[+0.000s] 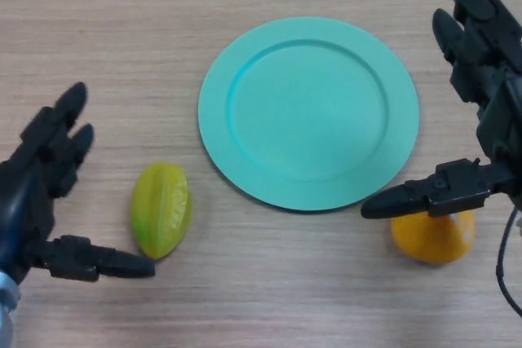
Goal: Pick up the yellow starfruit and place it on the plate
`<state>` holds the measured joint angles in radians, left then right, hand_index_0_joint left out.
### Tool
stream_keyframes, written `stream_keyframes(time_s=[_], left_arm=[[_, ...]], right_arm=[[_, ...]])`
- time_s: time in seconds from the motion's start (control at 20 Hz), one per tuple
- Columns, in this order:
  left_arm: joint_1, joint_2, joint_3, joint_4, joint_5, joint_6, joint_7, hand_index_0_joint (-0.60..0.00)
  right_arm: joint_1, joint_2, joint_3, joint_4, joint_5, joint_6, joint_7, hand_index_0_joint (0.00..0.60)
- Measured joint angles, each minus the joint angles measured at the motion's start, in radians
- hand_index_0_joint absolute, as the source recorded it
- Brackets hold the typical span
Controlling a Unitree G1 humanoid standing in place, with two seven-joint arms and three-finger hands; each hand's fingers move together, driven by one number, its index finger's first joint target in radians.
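The yellow-green starfruit [161, 209] lies on the wooden table, left of the plate and a little nearer to me. The teal plate [245, 112] sits empty in the middle of the table. My left hand [41, 173] is open at the left edge, its fingers above-left of the starfruit and its thumb just below it, not touching. My right hand [481, 63] is open at the right edge, right of the plate, thumb pointing left over the plate's near-right rim.
An orange fruit [434, 236] lies on the table below my right thumb, just off the plate's near-right edge. The table surface is light wood.
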<state>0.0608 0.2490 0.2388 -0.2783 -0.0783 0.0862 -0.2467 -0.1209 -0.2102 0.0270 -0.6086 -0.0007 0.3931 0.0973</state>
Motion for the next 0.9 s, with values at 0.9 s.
stream_keyframes(time_s=[0.9], left_arm=[[-0.129, -0.015, -0.196, 0.519, 0.146, -0.398, 0.150, 0.000]], right_arm=[[0.000, 0.001, 0.010, -0.027, 0.000, -0.005, 0.000, 0.000]])
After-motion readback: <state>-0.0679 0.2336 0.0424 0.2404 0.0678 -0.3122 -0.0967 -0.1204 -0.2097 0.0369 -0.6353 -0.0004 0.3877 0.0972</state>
